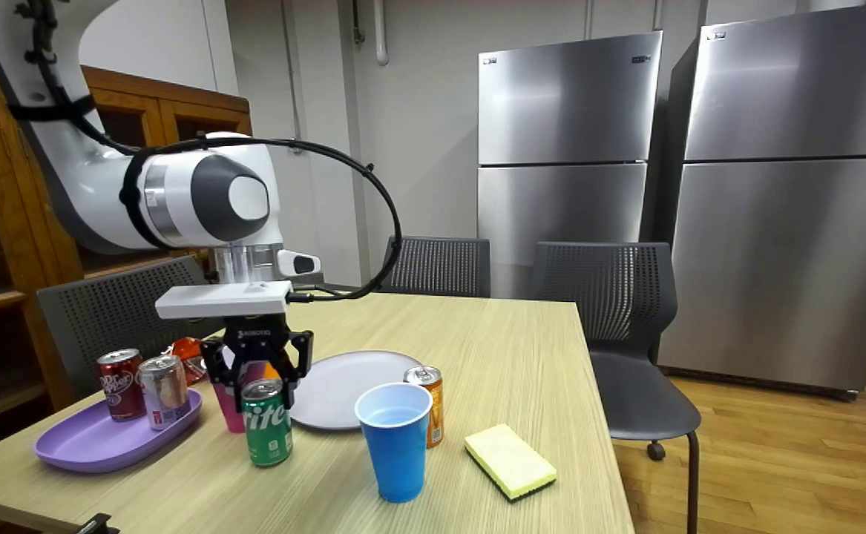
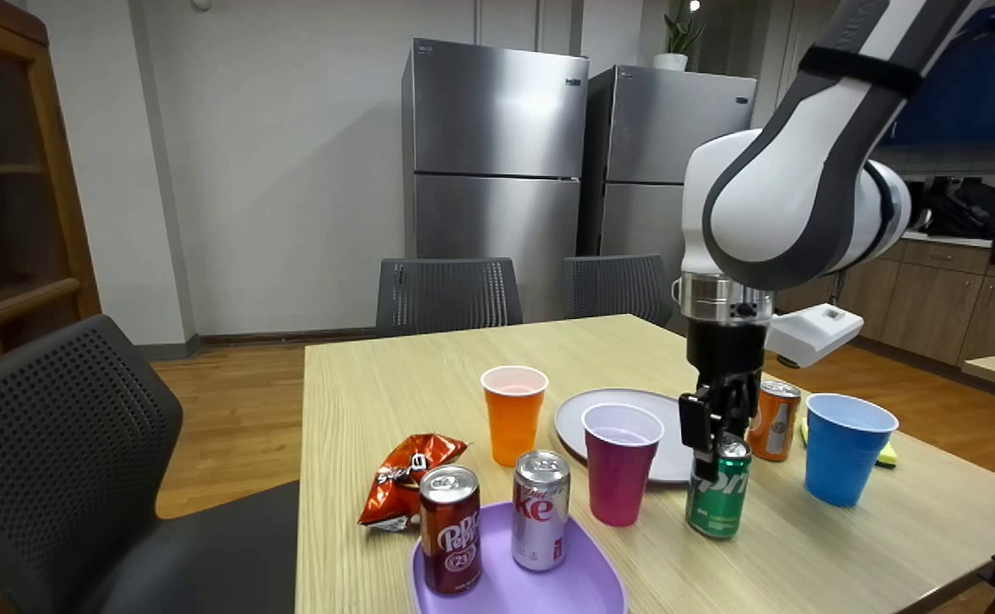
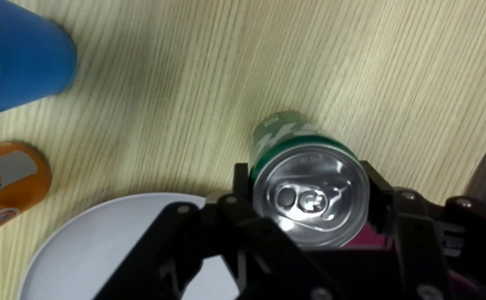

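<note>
Pincer point(image 3: 307, 179) closed on a green Sprite can point(image 1: 269, 434)

We see the pincer gripping the can near its top, with its fingers point(image 3: 241, 183) against opposite sides; in the wrist view the silver lid and pull tab face us. The can is upright, its base apparently resting on the table point(image 1: 499, 356). Just beside it we find a magenta cup point(image 2: 622, 477), between the can and a purple tray point(image 1: 106, 449). On that tray stand a Dr Pepper can point(image 2: 451, 537) and a silver Diet Coke can point(image 2: 540, 520). Next to the tray we make out a red snack bag point(image 2: 406, 482) and, near it, an orange cup point(image 2: 514, 418). A pale grey plate point(image 1: 351, 386) lies close to the magenta cup. To the Sprite can's other side we have a blue cup point(image 1: 395, 449), an orange Fanta can point(image 3: 9, 183) near it, and a yellow sponge point(image 1: 510, 460). Beyond the table we notice dark chairs point(image 2: 448, 294) and two steel refrigerators point(image 1: 562, 215).
</note>
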Controlling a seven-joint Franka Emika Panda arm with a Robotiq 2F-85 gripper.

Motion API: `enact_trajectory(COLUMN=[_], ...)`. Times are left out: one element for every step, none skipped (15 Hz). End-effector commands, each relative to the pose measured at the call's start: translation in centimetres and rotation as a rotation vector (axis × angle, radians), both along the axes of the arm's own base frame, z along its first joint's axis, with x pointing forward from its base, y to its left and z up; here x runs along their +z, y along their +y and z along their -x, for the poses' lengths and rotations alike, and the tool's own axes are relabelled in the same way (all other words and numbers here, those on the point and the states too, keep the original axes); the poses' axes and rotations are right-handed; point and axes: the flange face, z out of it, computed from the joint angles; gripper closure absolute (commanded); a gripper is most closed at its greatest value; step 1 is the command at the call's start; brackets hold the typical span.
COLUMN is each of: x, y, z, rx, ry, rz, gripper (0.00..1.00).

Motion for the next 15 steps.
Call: enact_trajectory(x=[2.5, 2.8, 3.2, 3.6, 4.0, 4.3, 4.6, 5.0, 5.6, 6.0, 6.6, 7.0, 7.4, 7.8, 8.1], y=[0.8, 1.0, 1.2, 1.4, 1.7, 2.0, 2.3, 2.7, 3.8, 4.4, 5.2, 6.0, 6.9, 7.9, 8.8], z=[2.5, 3.1, 3.7, 4.2, 4.9, 5.5, 6.1, 6.6, 5.0, 5.3, 5.4, 5.5, 5.6, 5.9, 6.2], rx=[0.026, 0.035, 0.047, 0.059, 0.072, 0.083, 0.093, 0.104, 0.116, 0.130, 0.145, 0.158, 0.169, 0.178, 0.185], ry=[-0.023, -0.026, -0.032, -0.037, -0.041, -0.045, -0.048, -0.053, -0.054, -0.059, -0.069, -0.074, -0.078, -0.084, -0.086], rz=[0.020, 0.023, 0.027, 0.031, 0.034, 0.036, 0.036, 0.037, 0.036, 0.036, 0.043, 0.045, 0.047, 0.053, 0.056], gripper=[0.62, 0.62, 0.62, 0.62, 0.62, 0.62, 0.62, 0.62, 0.62, 0.62, 0.62, 0.62, 0.62, 0.62, 0.62])
